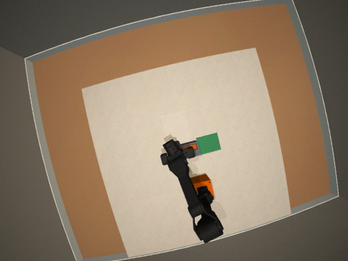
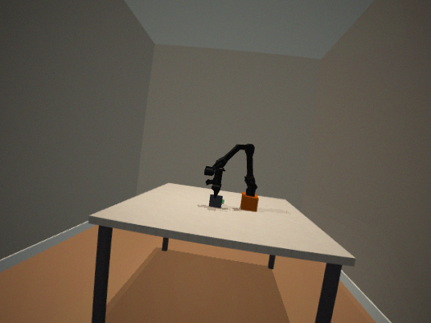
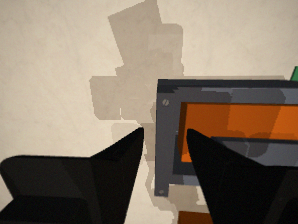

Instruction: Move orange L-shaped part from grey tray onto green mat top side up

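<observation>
Tray (image 3: 165, 135): grey, rectangular, on the pale table (image 1: 130, 130). One pocket, holding one item. Its near-left wall and rim show in the wrist view, with a small screw head at the upper corner and another at the lower corner. In the top view the tray (image 1: 189, 143) is mostly hidden under the arm's wrist.

Part (image 3: 210, 122): orange, lying inside the tray's pocket, framed by grey rim on the sides that show. Its surface appears level with the rim; whether either end is raised cannot be told. The full L outline is cut off by the right finger and the frame edge. In the top view a small orange patch (image 1: 187, 150) shows just beside the wrist.

Mat (image 1: 208, 143): green, flat on the table, touching or just beside the tray's far end. Nothing lies on it.

Gripper (image 3: 165, 137): pointing down over the tray's near-left end, jaws partly apart, nothing between them. Left finger (image 3: 120, 160) over bare table just outside the tray wall; right finger (image 3: 215, 160) over the pocket and part. Contact with the part cannot be told.

Base (image 1: 202, 184): orange block on the table, apart from the tray.
</observation>
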Motion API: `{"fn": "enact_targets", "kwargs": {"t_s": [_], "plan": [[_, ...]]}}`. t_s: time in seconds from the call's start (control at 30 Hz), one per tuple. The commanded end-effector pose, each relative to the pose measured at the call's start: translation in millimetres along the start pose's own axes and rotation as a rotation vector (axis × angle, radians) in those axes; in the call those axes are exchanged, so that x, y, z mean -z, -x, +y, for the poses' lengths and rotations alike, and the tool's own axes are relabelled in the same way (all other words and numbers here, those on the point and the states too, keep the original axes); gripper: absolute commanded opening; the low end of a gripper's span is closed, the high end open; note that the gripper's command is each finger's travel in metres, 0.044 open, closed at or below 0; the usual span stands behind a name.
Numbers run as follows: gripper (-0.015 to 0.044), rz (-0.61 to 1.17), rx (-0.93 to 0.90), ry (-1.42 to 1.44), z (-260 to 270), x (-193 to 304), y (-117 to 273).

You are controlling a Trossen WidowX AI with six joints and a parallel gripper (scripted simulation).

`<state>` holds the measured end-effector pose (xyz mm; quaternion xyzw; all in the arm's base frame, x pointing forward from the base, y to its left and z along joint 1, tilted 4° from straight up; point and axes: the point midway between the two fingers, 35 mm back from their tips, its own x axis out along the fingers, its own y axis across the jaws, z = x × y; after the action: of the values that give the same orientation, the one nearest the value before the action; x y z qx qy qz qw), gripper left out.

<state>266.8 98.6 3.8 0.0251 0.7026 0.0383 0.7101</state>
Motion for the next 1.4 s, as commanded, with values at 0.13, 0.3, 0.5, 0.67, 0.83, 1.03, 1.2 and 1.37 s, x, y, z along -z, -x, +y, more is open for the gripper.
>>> {"fn": "enact_targets", "kwargs": {"t_s": [0.13,0.3,0.5,0.67,0.83,1.03,1.2,1.37], "plan": [[0.018,0.009,0.008,-0.006,-2,2,-14],[0.018,0.009,0.008,-0.006,-2,2,-22],[0.018,0.009,0.008,-0.006,-2,3,-32],[0.018,0.009,0.008,-0.006,-2,3,-36],[0.018,0.009,0.008,-0.006,-2,3,-36],[0.018,0.005,0.001,0.0,-1,1,-35],[0.018,0.006,0.002,-0.001,1,2,-33],[0.018,0.009,0.007,-0.006,10,3,-23]]}}
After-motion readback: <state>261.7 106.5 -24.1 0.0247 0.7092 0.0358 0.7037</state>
